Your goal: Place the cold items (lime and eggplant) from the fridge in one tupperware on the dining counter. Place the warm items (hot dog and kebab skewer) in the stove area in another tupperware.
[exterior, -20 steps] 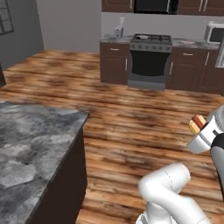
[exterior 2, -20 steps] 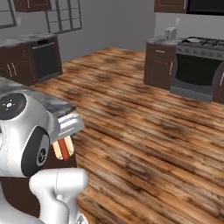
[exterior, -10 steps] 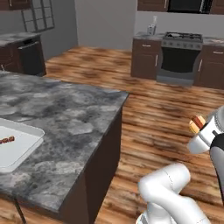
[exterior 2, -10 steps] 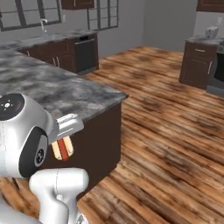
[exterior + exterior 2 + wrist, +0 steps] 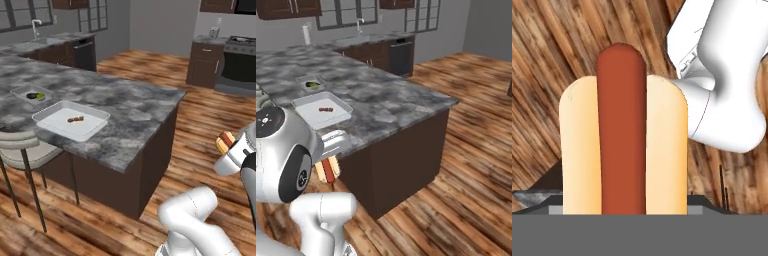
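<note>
A hot dog (image 5: 624,135), a red sausage in a pale bun, is held in my gripper (image 5: 624,202), whose jaws are shut on its sides. The same hot dog (image 5: 225,141) hangs over the wood floor, right of the dining counter (image 5: 135,107), and shows under the hand (image 5: 327,169). On the counter a large white tupperware (image 5: 52,117) holds the kebab skewer (image 5: 75,119). A smaller tupperware (image 5: 20,91) behind it holds the green lime (image 5: 40,97) and the dark eggplant (image 5: 32,95). From the right base camera, both tupperwares (image 5: 338,111) (image 5: 306,80) sit beyond the gripper.
A stool (image 5: 25,145) stands against the counter's near side. The stove (image 5: 240,55) and dark cabinets are at the far right. A sink with a faucet (image 5: 35,25) and a dishwasher line the back wall. Open wood floor lies right of the counter.
The base has driven and turned, so the views have swung from the stove to the dining counter with its two tupperwares. The hot dog stays in the gripper.
</note>
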